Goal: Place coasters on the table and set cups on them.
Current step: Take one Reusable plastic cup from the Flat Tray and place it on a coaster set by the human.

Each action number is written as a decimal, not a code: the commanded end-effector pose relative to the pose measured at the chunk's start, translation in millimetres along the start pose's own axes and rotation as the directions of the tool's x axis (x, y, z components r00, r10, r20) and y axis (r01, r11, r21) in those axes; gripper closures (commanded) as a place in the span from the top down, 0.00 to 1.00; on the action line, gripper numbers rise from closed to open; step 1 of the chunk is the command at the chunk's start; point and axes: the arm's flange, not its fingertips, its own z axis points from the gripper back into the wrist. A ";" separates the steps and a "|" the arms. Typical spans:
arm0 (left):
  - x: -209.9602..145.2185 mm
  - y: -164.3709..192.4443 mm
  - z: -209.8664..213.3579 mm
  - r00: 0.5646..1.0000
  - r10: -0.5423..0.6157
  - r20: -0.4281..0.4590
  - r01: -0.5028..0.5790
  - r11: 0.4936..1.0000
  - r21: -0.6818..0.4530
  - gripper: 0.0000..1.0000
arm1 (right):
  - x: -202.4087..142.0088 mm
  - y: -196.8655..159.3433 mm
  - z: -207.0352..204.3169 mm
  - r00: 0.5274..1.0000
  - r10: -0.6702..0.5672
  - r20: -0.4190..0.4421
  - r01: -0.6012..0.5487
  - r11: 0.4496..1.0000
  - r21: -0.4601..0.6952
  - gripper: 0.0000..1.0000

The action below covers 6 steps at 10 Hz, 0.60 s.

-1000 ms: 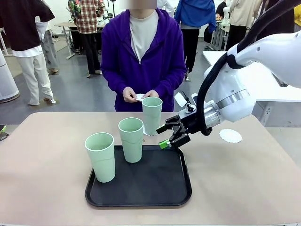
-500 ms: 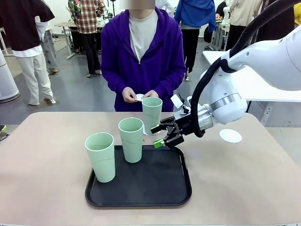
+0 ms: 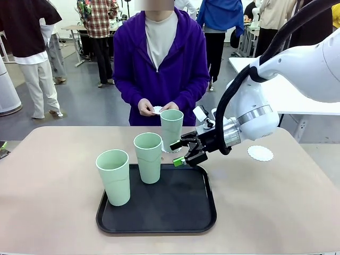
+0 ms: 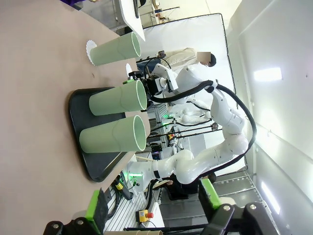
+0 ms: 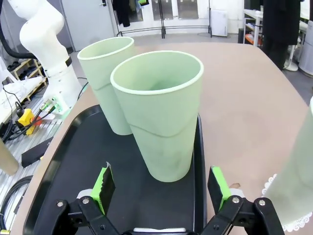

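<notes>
Mint-green cup (image 5: 161, 117) stands upright on tray (image 5: 73, 161), dead ahead of R pincer (image 5: 161, 185) — jaws wide apart, nothing held; R arm's nearest.

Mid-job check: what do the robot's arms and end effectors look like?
The right arm and left arm are glossy white with rounded joints. A thick black cable runs along the right one, above a silver wrist ring. The right end effector and left end effector are black linkages with bright green pads.
</notes>
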 end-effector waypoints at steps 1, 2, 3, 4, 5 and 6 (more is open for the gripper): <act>-0.6 -1.7 1.6 1.000 -0.014 0.004 0.014 1.000 -0.014 1.00 | 0.0 0.0 0.0 1.000 0.000 0.000 0.000 1.000 0.000 1.00; -0.6 -1.7 1.6 1.000 -0.014 0.004 0.014 1.000 -0.014 1.00 | -1.4 0.7 -4.3 0.997 -0.059 0.043 0.062 0.995 -0.077 1.00; -0.6 -1.7 1.6 1.000 -0.014 0.004 0.014 1.000 -0.014 1.00 | -1.8 3.5 -4.7 0.993 -0.081 0.088 0.091 0.988 -0.126 1.00; -0.6 -1.7 1.6 1.000 -0.014 0.004 0.014 1.000 -0.014 1.00 | -3.6 7.1 -5.8 0.991 -0.093 0.096 0.106 0.985 -0.139 1.00; -0.6 -1.7 1.6 1.000 -0.014 0.004 0.014 1.000 -0.014 1.00 | -6.1 11.2 -6.2 0.989 -0.103 0.103 0.117 0.983 -0.139 1.00; -0.6 -1.7 1.6 1.000 -0.014 0.004 0.014 1.000 -0.014 1.00 | -8.7 14.4 -8.9 0.987 -0.125 0.106 0.134 0.987 -0.090 1.00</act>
